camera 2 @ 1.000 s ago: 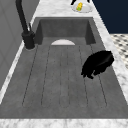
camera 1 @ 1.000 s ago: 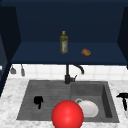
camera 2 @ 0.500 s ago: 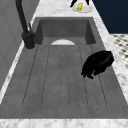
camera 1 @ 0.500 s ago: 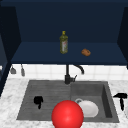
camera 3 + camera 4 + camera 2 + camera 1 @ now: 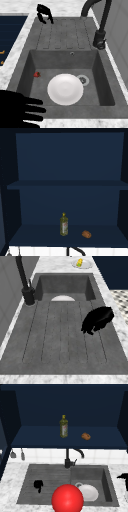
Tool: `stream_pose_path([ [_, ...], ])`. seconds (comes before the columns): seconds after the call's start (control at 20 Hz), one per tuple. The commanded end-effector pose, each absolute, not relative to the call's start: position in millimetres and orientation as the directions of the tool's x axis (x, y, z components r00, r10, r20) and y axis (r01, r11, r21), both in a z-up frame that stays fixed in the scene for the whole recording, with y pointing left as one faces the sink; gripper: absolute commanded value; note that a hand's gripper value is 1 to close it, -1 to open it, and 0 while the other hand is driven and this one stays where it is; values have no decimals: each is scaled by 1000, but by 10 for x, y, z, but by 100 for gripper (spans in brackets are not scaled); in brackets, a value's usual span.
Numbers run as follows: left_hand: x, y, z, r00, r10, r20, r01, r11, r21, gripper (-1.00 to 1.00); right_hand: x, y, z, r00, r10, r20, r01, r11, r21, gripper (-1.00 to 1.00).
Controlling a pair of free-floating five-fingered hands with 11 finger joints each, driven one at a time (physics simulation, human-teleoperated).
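- Right up front, a red ball (image 5: 67,499) shows in front of the sink (image 5: 27,484), partly covering the white plate (image 5: 88,492) behind it
- Left hand (image 5: 38,484) hangs over the ribbed draining board (image 5: 62,338), fingers curled downward and holding nothing; the left side view shows it toward the board's outer edge
- Right hand (image 5: 123,476) is out at the basin's right rim, over the marble desk (image 5: 10,489); from the right side its fingers are stretched flat and straight, gripping nothing
- In the basin, the white plate lies flat on the floor just beside the drain (image 5: 82,80); a small red bit (image 5: 36,74) lies near the basin wall
- Behind the basin, the black faucet (image 5: 68,459) stands upright
- Farthest back, on the blue shelf (image 5: 37,234), a green bottle (image 5: 64,225) is upright; a brown piece (image 5: 86,234) lies near it
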State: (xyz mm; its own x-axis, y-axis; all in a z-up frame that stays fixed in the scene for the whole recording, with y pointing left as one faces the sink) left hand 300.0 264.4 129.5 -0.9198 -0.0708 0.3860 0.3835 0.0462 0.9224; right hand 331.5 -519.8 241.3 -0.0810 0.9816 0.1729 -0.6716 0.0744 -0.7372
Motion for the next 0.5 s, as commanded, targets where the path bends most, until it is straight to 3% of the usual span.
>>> stream_pose_path([
  [0.0, 3000, 2644, 1295, -920, -71, 386, 384, 46, 922, 0, 3315, -5380, 2643, -95, 973, 210, -673, 93, -734, -100],
  [0.45, 3000, 2644, 1295, -920, -71, 386, 384, 46, 922, 0, 3283, -5826, 3225, -89, 965, 246, -672, 124, -730, -100],
])
